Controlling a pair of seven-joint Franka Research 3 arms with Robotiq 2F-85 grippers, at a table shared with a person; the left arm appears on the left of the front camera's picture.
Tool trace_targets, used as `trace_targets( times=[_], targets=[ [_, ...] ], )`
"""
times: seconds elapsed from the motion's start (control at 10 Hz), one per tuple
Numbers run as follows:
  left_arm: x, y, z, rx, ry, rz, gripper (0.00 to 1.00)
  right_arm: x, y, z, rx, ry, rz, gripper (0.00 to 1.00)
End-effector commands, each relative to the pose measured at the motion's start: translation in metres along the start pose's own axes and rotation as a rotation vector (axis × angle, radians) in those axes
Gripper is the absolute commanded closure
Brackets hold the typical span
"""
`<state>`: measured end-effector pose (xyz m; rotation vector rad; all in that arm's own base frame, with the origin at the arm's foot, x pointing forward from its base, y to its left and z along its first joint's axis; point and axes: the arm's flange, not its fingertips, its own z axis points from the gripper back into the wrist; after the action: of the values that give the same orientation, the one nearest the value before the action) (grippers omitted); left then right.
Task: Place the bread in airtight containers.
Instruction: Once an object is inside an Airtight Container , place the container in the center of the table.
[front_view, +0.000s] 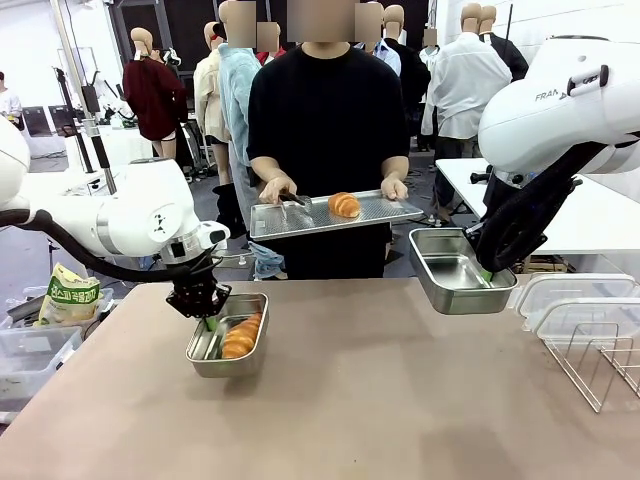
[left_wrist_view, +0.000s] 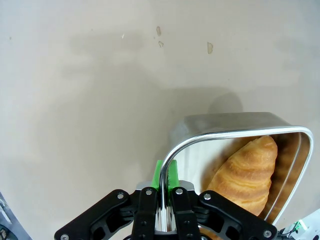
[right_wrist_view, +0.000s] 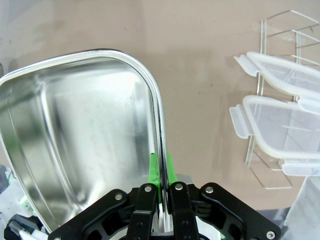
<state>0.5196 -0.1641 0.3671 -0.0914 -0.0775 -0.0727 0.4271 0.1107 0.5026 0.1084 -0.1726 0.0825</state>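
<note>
A golden-brown croissant (front_view: 241, 336) lies inside a steel container (front_view: 200, 362) held just above the brown table, front left. My left gripper (front_view: 208, 320) is shut on that container's left rim (left_wrist_view: 172, 152); the croissant (left_wrist_view: 247, 172) shows beside the green pads. My right gripper (front_view: 487, 272) is shut on the rim of a second, empty steel container (front_view: 450, 268), held tilted above the table's far right edge; its bare inside (right_wrist_view: 85, 145) fills the right wrist view. Another croissant (front_view: 344, 205) rests on a flat metal tray (front_view: 300, 217) that the person holds in both hands across the table.
Two clear snap lids (front_view: 575, 305) lean in a wire rack (front_view: 600, 365) at the table's right edge, also seen as lids (right_wrist_view: 280, 125) in the right wrist view. A green-and-white bag (front_view: 68, 296) sits off the table at left.
</note>
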Motion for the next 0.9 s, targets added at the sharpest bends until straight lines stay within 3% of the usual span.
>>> trace_targets(
  times=[0.0, 0.4, 0.8],
  targets=[
    [0.01, 0.002, -0.001, 0.007, -0.014, 0.031, 1.0, 0.0, -0.001, 0.002, 0.001, -0.007, -0.001, 1.0],
    [0.019, -0.002, -0.017, 0.042, 0.023, 0.112, 1.0, 0.0, -0.001, 0.002, 0.001, -0.007, -0.001, 1.0],
    [0.025, -0.007, -0.023, 0.061, 0.062, 0.116, 1.0, 0.0, -0.001, 0.002, 0.001, -0.007, -0.001, 1.0]
  ],
)
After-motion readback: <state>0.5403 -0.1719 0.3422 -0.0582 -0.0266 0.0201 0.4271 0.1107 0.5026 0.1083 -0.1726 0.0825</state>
